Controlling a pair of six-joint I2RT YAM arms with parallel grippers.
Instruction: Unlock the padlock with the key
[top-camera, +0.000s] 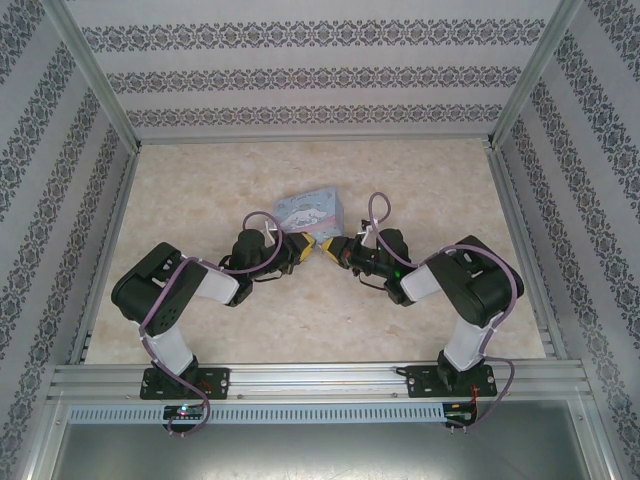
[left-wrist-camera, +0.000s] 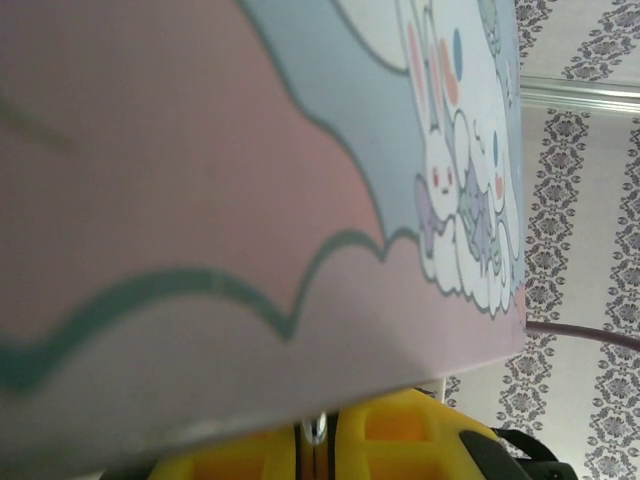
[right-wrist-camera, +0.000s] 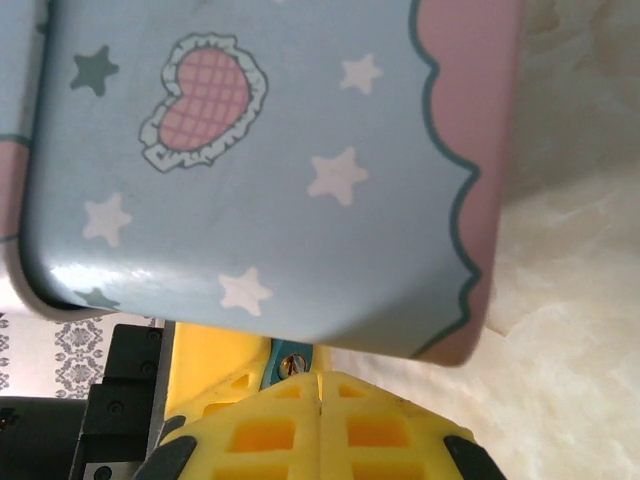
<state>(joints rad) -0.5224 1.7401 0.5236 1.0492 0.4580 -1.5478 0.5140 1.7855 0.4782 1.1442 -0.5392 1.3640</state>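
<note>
My two grippers meet tip to tip just in front of the tin. In the right wrist view the padlock (right-wrist-camera: 281, 353) is a small bluish body with a brass keyhole, sitting against a yellow finger (right-wrist-camera: 212, 352) of the left gripper (top-camera: 303, 247). The left gripper (left-wrist-camera: 320, 430) is shut, and a thin silvery piece, apparently the shackle, shows between its pads. My right gripper (right-wrist-camera: 320, 388) (top-camera: 337, 250) is shut with its tips right at the keyhole. A small silvery sliver of the key (right-wrist-camera: 297, 366) shows in the keyhole; the rest of the key is hidden between the pads.
The pastel-blue tin (top-camera: 310, 211) with a cartoon white dog lies directly behind both grippers. It is very close in the wrist views (left-wrist-camera: 200, 200) (right-wrist-camera: 270, 150). Patterned walls and metal rails enclose the beige table (top-camera: 200, 190).
</note>
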